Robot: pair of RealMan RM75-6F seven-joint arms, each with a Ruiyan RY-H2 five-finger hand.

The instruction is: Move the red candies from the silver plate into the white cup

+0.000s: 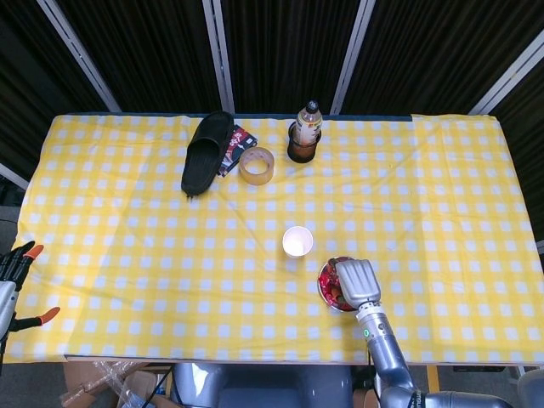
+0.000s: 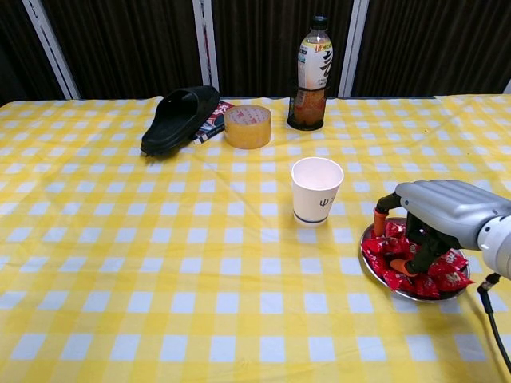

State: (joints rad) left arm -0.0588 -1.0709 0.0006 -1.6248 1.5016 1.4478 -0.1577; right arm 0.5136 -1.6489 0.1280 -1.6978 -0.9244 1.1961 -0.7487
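Observation:
The white cup (image 2: 316, 190) stands upright left of the silver plate (image 2: 372, 273), which is heaped with red candies (image 2: 390, 249). My right hand (image 2: 444, 211) hangs low over the plate, palm down, and its fingertips (image 2: 408, 267) dip into the pile. The index finger stands apart at the plate's near-cup rim, and no candy shows pinched. In the head view this right hand (image 1: 357, 280) covers most of the plate (image 1: 324, 290), with the cup (image 1: 297, 241) up and to the left. My left hand (image 1: 14, 270) hangs off the table's left edge, fingers spread, holding nothing.
At the back of the yellow checked table stand a drink bottle (image 2: 312, 73) in a dark holder, a tape roll (image 2: 247, 126) and a black slipper (image 2: 180, 118) lying over a small packet. The plate sits near the table's front edge.

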